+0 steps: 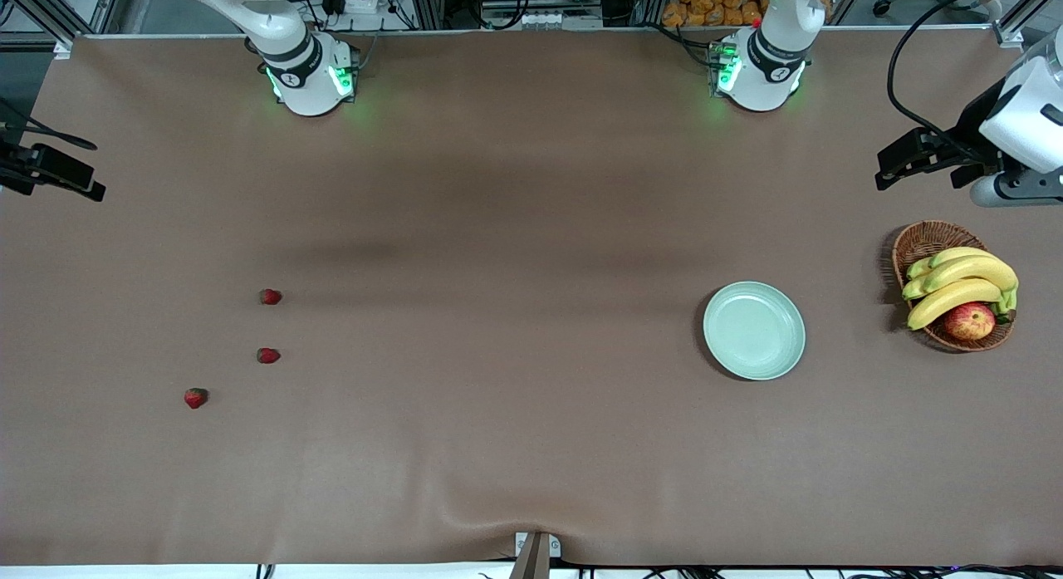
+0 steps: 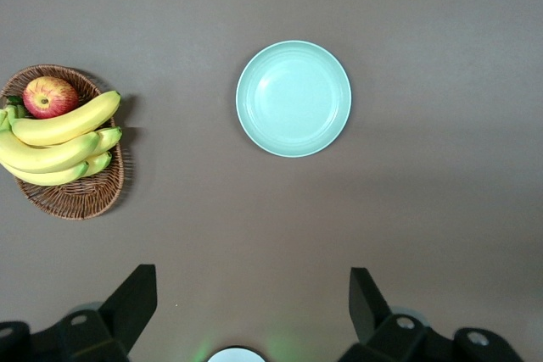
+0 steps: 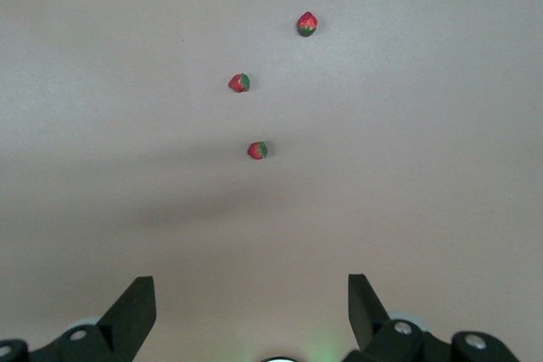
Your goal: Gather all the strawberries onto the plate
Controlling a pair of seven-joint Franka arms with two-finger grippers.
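three strawberries lie on the brown table [image 1: 498,446] toward the right arm's end. the first strawberry [image 1: 270,296] is farthest from the front camera, the second strawberry [image 1: 268,355] is just nearer than it, and the third strawberry [image 1: 195,398] is nearest the camera and closest to the table's end. they are apart from one another, none touching.

the pale green plate [image 1: 754,331] sits empty toward the left arm's end, well apart from the berries. near it, closer to the table's end, a wicker basket [image 1: 922,242] holds bananas [image 1: 959,284] and an apple [image 1: 969,321].

the left gripper [image 2: 253,298] hangs in the air above the bare table with the plate and basket in its wrist view, its fingers [image 2: 131,298] apart and holding nothing. the right gripper [image 3: 252,298] hangs above the bare table with the three strawberries in its wrist view, fingers [image 3: 365,303] apart and empty. both arms wait, high above the table.
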